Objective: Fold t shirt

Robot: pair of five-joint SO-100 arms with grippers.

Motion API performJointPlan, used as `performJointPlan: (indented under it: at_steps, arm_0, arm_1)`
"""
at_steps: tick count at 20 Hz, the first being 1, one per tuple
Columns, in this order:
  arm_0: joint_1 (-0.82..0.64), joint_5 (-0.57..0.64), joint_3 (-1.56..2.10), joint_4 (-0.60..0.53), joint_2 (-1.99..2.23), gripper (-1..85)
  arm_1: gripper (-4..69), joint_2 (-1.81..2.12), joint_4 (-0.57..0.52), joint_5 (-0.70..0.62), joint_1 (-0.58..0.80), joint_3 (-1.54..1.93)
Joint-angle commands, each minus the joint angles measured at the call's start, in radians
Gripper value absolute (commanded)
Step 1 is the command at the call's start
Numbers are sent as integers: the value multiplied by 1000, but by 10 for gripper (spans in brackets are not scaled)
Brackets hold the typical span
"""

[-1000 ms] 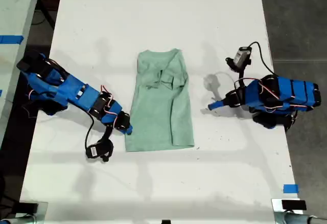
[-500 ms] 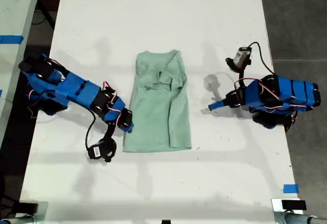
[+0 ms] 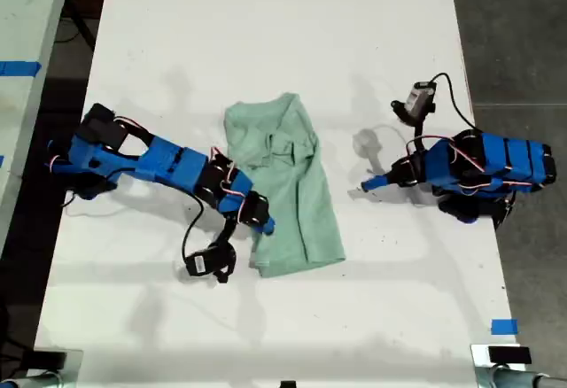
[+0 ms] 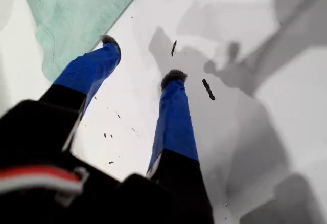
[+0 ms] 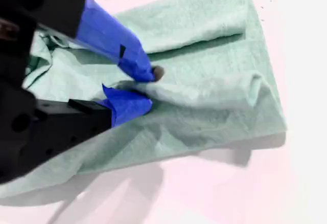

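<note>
Evidently a fold was in hand: the shirt (image 3: 285,184) lay mid-bench, its edge pinched in the second gripper (image 5: 148,88). The first gripper (image 4: 140,76), parted and empty, hovered beside it. Carrying that edge across was judged next.

Bare white table (image 3: 266,42) on every side of the t shirt (image 3: 297,184), open for passage. Near its lower edge in the exterior view, blocked by my second gripper (image 5: 145,88), apparently pinching a fold. My first gripper (image 4: 140,60) spread over bare table just beside the cloth.
</note>
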Motion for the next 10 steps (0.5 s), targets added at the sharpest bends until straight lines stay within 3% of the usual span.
performJointPlan:
  at_steps: [1, 6, 10]
  arm_0:
    - [-58, 41, -121, -83, -72, 217]
    - [-31, -20, -135, -28, -83, 231]
    - [67, -110, -63, 235, 199, 239]
  arm_1:
    - [194, 21, 8, 8, -14, -26]
    - [194, 21, 9, 9, -14, -28]
    - [195, 21, 6, 3, -11, -25]
